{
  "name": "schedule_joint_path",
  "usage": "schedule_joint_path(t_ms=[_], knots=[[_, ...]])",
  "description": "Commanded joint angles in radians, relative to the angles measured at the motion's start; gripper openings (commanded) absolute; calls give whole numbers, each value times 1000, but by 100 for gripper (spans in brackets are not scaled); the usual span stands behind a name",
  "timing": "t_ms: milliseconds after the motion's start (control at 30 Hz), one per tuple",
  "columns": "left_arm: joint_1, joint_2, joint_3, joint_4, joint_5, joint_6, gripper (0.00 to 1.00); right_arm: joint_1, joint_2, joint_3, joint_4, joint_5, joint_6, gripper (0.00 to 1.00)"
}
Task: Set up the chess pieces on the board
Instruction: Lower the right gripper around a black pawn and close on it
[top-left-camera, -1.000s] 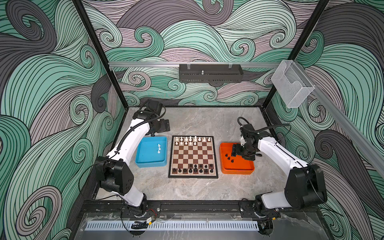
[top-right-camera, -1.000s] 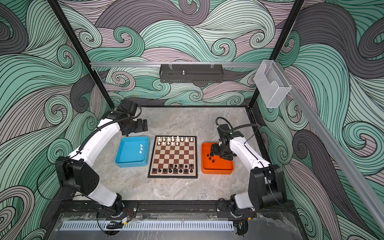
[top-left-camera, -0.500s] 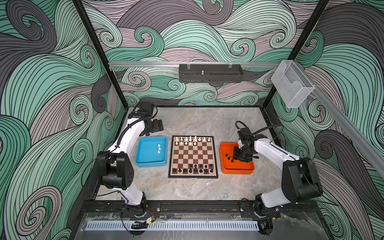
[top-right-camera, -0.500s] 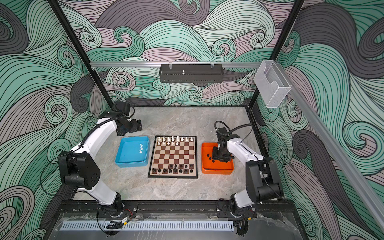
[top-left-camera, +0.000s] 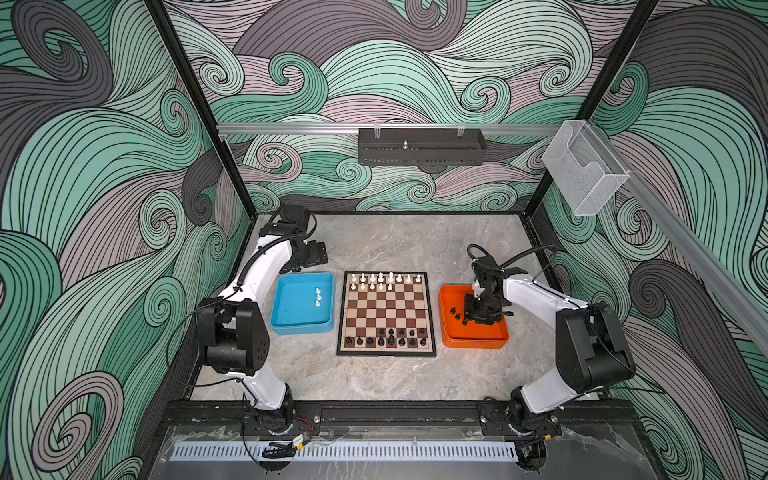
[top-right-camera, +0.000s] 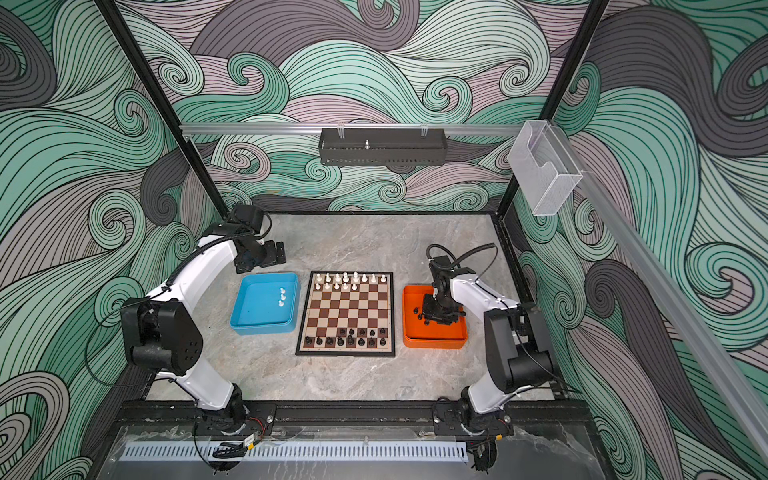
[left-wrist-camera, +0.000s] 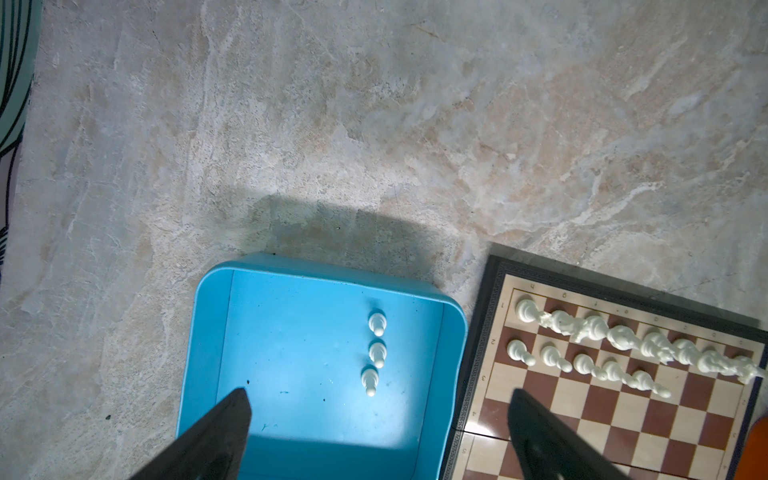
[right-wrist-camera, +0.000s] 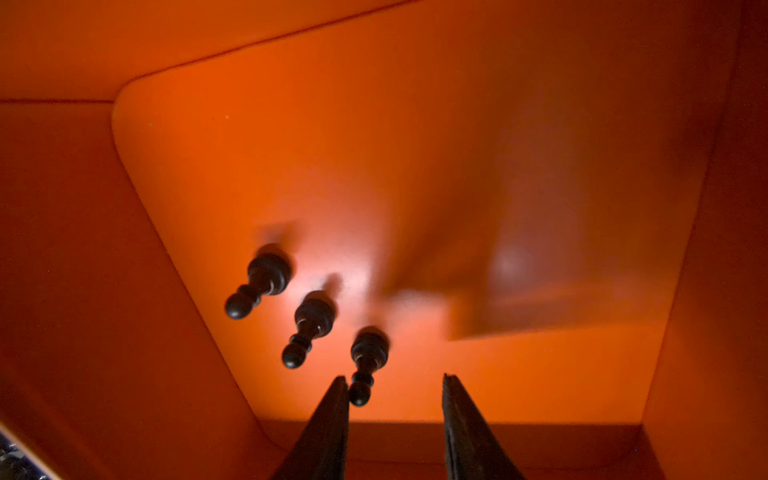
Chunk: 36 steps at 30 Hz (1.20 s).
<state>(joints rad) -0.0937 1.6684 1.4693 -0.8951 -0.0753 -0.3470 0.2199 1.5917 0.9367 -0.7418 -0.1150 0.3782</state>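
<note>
The right gripper (right-wrist-camera: 394, 377) is hanging low in the orange tray (right-wrist-camera: 540, 382), jaws part-spread, pinching nothing.
The nearest black pawn (right-wrist-camera: 368, 355) is standing upright, its head sitting by one finger's inner edge, not mid-gap; touching or not is unclear. The left gripper (left-wrist-camera: 379, 392) is hovering wide-spread at the back edge of the blue tray (left-wrist-camera: 208, 332); the board (top-left-camera: 386, 309) is lying between both trays.

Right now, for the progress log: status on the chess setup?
Left gripper open, by the blue tray. Right gripper open inside the orange tray, finger beside a black pawn, nothing held. Three white pawns, three black pawns unplaced. Nothing blocking.
</note>
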Motion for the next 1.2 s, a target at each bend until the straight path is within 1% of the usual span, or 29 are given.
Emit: schedule_joint_path(t_ms=[0, 100, 500, 667, 867, 967, 1067, 1167], knots=[[8, 17, 5, -11, 0, 11, 99, 8, 16, 20, 6, -11, 7, 36], [8, 19, 6, -12, 2, 11, 99, 14, 26, 19, 10, -10, 10, 35], [9, 20, 5, -11, 9, 7, 99, 35, 60, 33, 15, -5, 13, 26], [9, 19, 5, -12, 9, 7, 98, 39, 61, 35, 15, -3, 14, 19], [9, 17, 3, -11, 10, 8, 98, 41, 67, 36, 15, -2, 14, 18], [9, 14, 3, -10, 11, 7, 98, 41, 67, 34, 15, 1, 14, 20], [9, 13, 2, -10, 11, 5, 99, 41, 69, 33, 15, -1, 14, 19], [10, 14, 1, -10, 11, 4, 99, 43, 70, 33, 15, -2, 13, 12]])
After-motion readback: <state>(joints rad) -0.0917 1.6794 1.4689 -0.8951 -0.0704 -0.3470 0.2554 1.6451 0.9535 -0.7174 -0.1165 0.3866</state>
